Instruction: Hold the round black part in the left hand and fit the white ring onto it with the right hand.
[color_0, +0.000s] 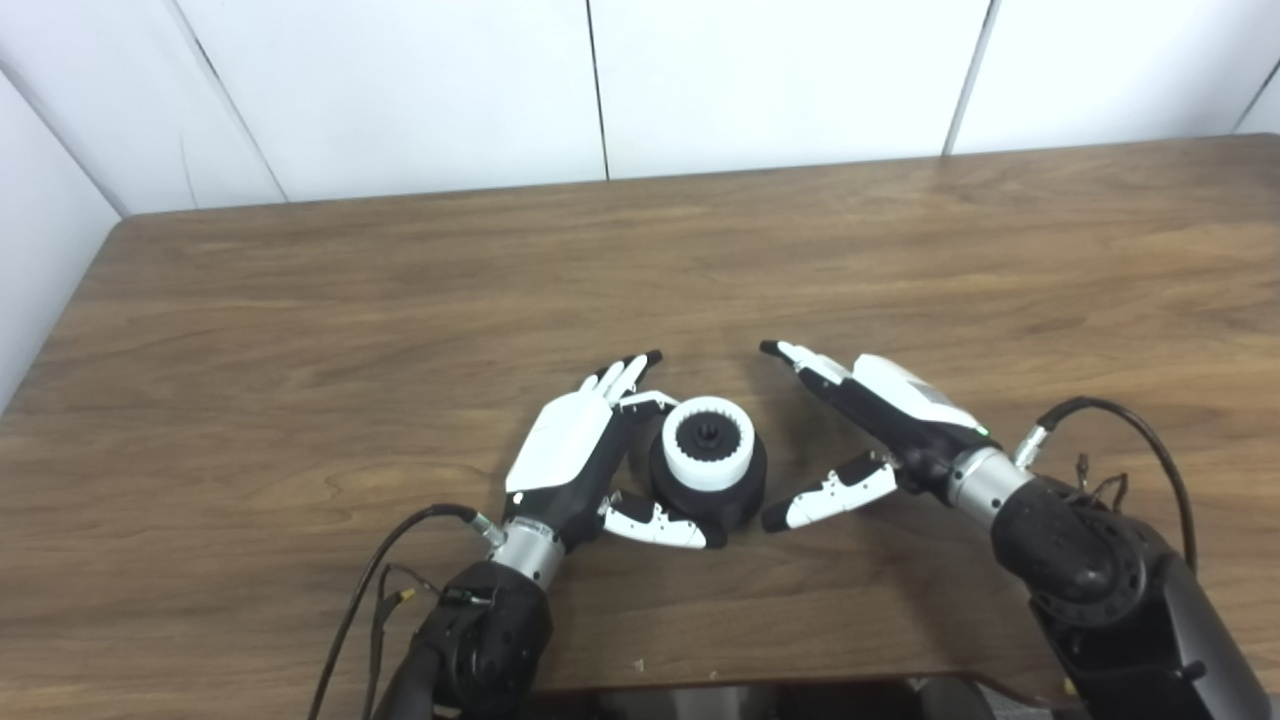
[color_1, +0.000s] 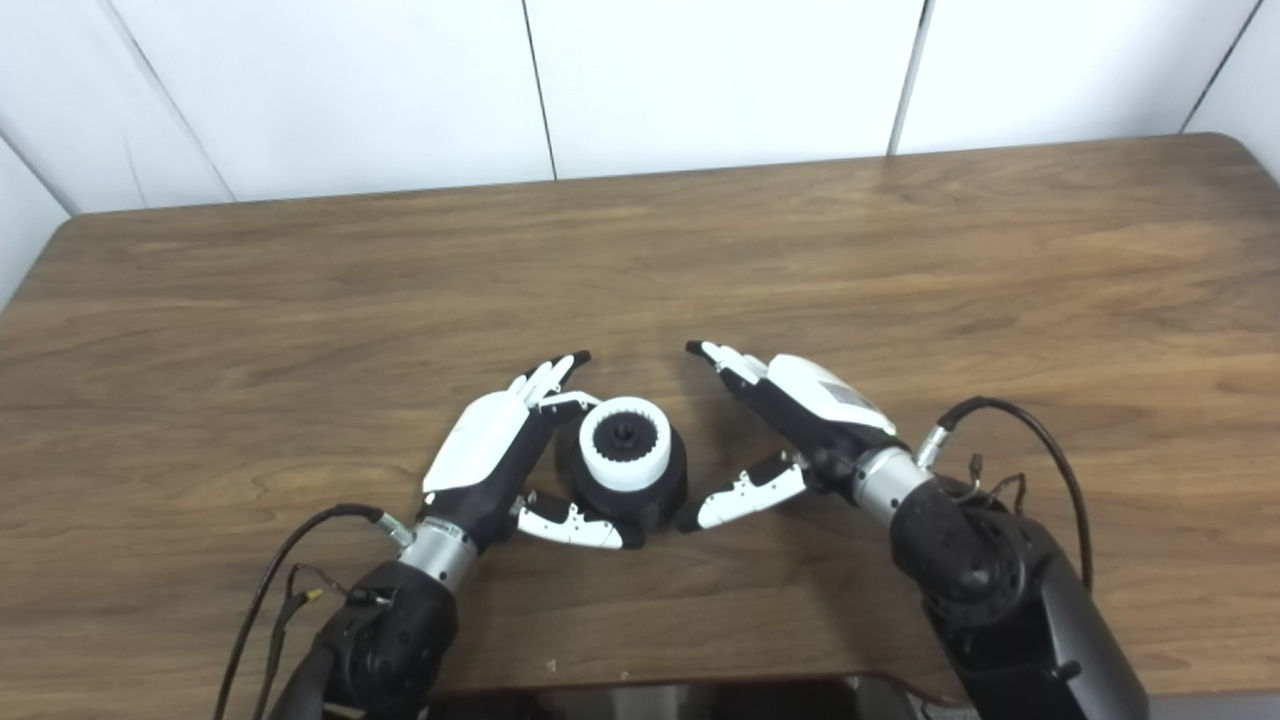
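Note:
The round black part (color_0: 748, 482) stands on the table near the front edge, with the white toothed ring (color_0: 708, 474) seated on top of it. My left hand (color_0: 572, 452) lies just left of the part, index finger bent behind it and thumb curled along its front base; it is closed around the part. My right hand (color_0: 882, 422) is open to the right of the part, fingers stretched out, thumb pointing toward the part with a small gap. Both also show in the right eye view: part (color_1: 668, 482), ring (color_1: 625, 476).
The wooden table (color_0: 700, 260) stretches back to a white panelled wall. Black cables loop from both wrists near the table's front edge.

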